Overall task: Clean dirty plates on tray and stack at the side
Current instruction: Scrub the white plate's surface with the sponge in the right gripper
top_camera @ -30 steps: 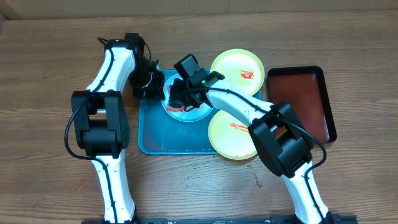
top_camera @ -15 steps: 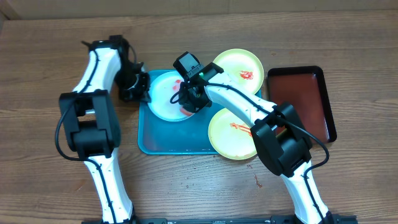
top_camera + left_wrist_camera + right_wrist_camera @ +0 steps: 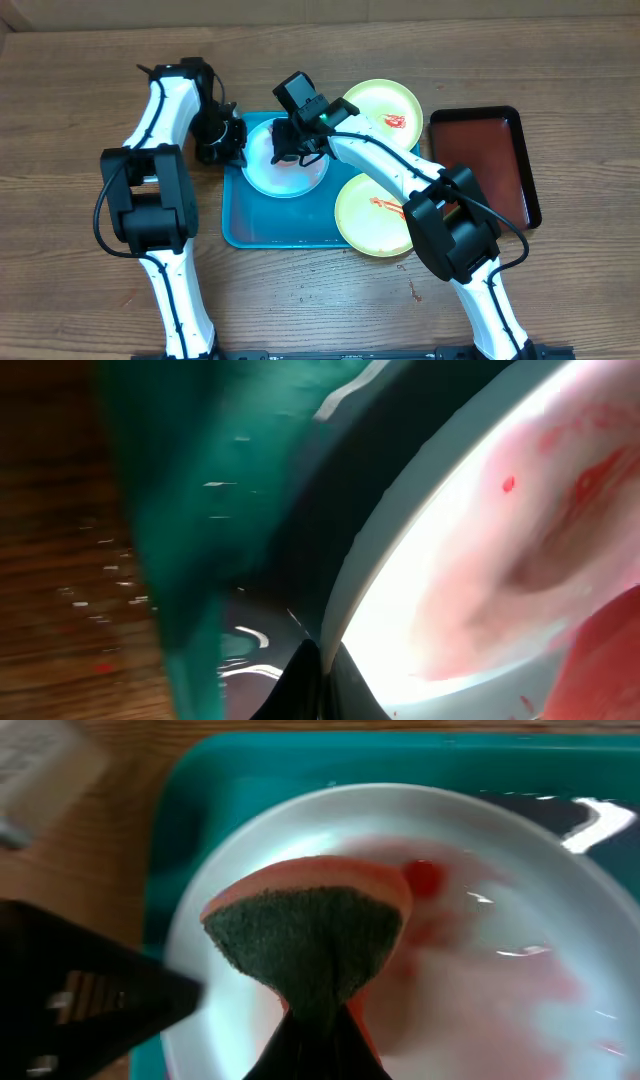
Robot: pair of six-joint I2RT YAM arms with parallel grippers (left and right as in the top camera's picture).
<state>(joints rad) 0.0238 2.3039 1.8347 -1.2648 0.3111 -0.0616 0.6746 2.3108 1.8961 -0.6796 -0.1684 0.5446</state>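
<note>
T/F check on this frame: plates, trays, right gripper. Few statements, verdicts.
1. The right gripper holds a sponge over the light-blue plate. True.
2. That plate sits on the red-brown tray. False: it is on the turquoise tray, apart from the red-brown tray.
3. Both yellow-green plates show red smears. True.
4. The yellow-green plates are stacked. False: they lie separately.
5. The light-blue plate is wiped clean. False: the wrist views show red smears on it.

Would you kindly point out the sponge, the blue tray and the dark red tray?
sponge [image 3: 305,935], right wrist view, on its green scouring face.
blue tray [image 3: 275,222], overhead view, on its bare floor.
dark red tray [image 3: 485,160], overhead view, mid-floor.
</note>
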